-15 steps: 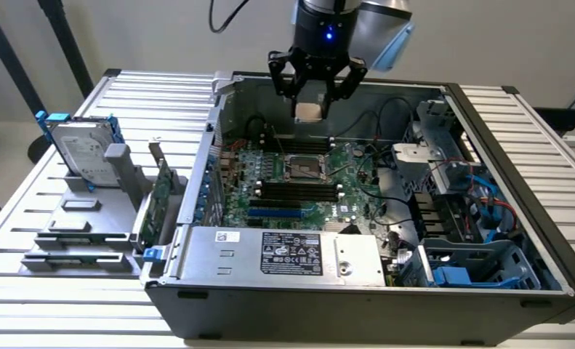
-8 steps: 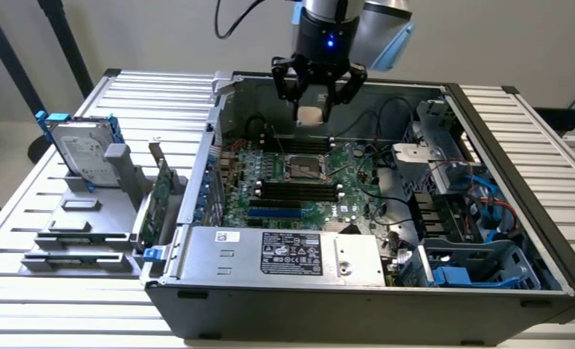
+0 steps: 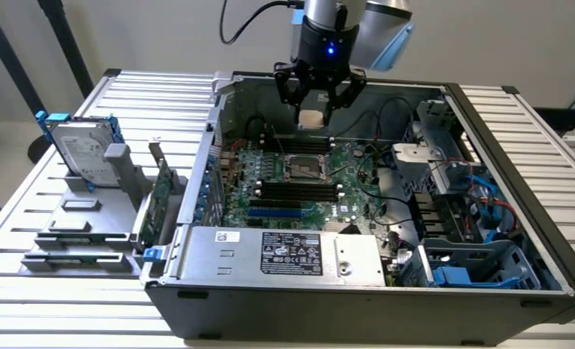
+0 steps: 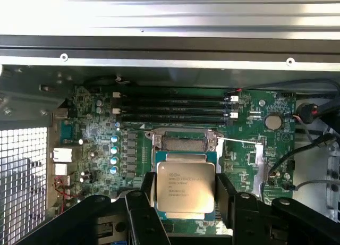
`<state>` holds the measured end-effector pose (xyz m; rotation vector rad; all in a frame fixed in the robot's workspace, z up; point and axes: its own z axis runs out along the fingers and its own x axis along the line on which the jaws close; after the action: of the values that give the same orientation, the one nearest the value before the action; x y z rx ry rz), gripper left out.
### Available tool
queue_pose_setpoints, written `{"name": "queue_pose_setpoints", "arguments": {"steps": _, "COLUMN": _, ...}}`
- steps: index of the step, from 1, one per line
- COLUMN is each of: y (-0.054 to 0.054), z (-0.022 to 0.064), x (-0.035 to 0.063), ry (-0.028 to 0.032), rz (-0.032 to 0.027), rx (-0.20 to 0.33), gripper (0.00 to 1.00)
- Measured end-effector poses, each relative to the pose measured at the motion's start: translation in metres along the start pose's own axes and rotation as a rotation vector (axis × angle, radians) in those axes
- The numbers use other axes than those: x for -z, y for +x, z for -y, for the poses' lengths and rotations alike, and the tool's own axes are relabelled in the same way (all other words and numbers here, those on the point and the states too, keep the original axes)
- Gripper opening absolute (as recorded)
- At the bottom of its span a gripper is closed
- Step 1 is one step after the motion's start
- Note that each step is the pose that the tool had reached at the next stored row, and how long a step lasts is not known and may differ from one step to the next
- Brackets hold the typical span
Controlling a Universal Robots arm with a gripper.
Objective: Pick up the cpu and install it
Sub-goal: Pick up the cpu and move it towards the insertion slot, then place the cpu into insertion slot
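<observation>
Hand (image 3: 318, 107) closed on the cpu (image 3: 312, 118). In the wrist view, dark fingers (image 4: 150, 194) press two opposite edges of the chip. Its silver lid with printed text faces the wrist camera, and a thin green rim shows around it.

Cpu is held in the air, level, over the far part of the open computer case (image 3: 365, 305) and clear of the motherboard (image 3: 350, 178). The socket (image 3: 304, 167) lies below it and slightly nearer, not touching. Its metal frame surrounds a dark centre.

Memory slots (image 3: 287, 190) run just near of the socket. Power supply (image 3: 287, 251) with a black label sits at the near edge of the case.

Hard drive (image 3: 81, 149) with blue clips stands upright in a grey rack at the exterior view's left, well apart from the hand. Case and rack rest on the slatted metal surface (image 3: 35, 218).
</observation>
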<state>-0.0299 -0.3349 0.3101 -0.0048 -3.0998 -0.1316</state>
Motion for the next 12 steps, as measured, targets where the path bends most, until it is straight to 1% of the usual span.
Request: {"name": "queue_pose_setpoints", "arguments": {"steps": 12, "y": 0.0000, "z": 0.0000, "x": 0.0000, "ry": 0.0003, "rz": -0.0004, "rx": 0.000, "gripper": 0.55}}
